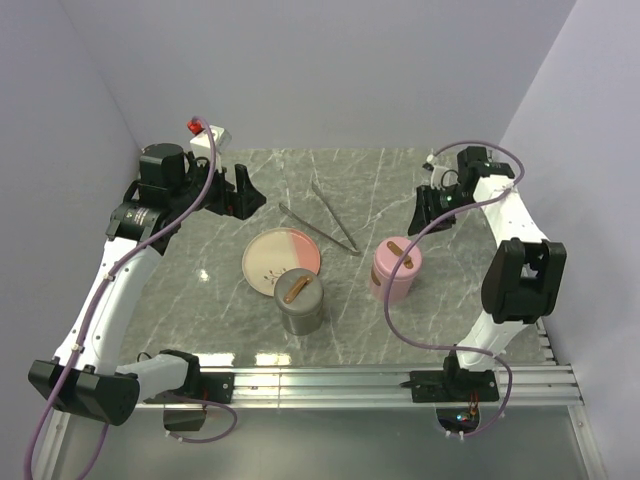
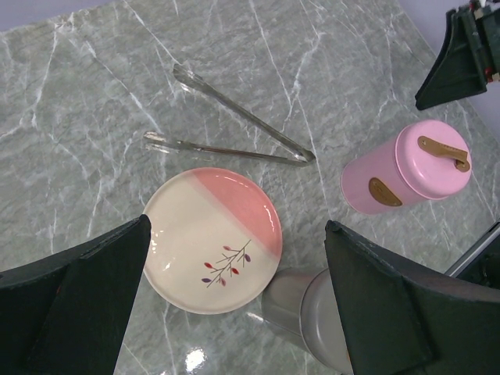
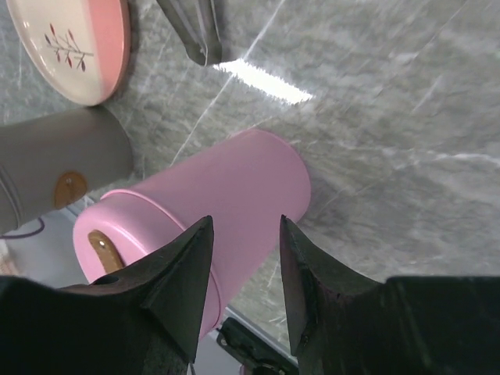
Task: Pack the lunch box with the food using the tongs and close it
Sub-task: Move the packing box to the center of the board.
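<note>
The silver tongs (image 1: 320,222) (image 2: 234,133) lie in a narrow V on the marble table, behind the plate. No food shows in any view. The pink round lunch box tin (image 1: 397,268) (image 2: 406,168) (image 3: 226,195) stands upright with its lid on, and a grey one (image 1: 301,302) (image 2: 312,308) (image 3: 62,160) stands next to it, also lidded. My left gripper (image 1: 240,192) (image 2: 236,226) hangs wide open above the plate, holding nothing. At the back right, above the pink tin, my right gripper (image 1: 428,208) (image 3: 246,220) is open and holds nothing.
The cream-and-pink plate (image 1: 282,260) (image 2: 212,238) (image 3: 74,47) sits bare at the table's middle, touching the grey tin. A small white box with a red knob (image 1: 205,133) sits on my left arm's wrist. Walls close in the table on three sides.
</note>
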You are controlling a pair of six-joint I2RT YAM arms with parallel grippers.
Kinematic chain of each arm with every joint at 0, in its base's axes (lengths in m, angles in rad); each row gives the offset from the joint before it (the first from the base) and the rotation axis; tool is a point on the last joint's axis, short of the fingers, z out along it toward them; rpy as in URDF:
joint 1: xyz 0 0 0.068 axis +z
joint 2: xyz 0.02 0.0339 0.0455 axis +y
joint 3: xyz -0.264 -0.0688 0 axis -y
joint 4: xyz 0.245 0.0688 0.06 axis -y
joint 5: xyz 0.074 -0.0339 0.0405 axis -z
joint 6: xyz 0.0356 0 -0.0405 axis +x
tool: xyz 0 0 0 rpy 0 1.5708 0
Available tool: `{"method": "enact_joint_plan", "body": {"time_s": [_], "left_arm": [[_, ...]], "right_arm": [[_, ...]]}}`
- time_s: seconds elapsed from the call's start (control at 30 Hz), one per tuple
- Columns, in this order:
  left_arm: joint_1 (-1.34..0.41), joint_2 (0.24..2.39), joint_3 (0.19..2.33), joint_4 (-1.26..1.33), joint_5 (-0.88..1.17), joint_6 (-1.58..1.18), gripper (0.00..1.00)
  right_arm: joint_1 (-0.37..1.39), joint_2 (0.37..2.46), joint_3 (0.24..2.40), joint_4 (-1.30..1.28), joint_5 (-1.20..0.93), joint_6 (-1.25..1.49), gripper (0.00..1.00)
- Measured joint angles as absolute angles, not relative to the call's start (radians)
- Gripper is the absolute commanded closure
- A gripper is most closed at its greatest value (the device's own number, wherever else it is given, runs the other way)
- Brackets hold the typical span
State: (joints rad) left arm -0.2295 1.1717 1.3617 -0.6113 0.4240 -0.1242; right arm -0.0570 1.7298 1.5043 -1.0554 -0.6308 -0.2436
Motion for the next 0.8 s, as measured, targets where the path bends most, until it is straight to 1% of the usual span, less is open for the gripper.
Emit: {"method": "enact_joint_plan", "body": {"time_s": [0.43, 0.63, 0.8], "left_arm": [[-0.229, 1.186, 1.362, -0.61, 0.421, -0.126, 0.01], [-0.229, 1.193, 1.362, -0.61, 0.422, -0.129, 0.01], [-0.229, 1.193, 1.362, -0.61, 0.422, -0.13, 0.01]], "right_arm": [[-0.039, 1.726, 1.254, -1.03, -0.705, -0.268, 0.53], [0.07, 1.683, 1.15, -1.01, -0.731, -0.261, 0.53], [0.164, 1.67, 1.144, -1.005, -0.748, -0.259, 0.53]]}}
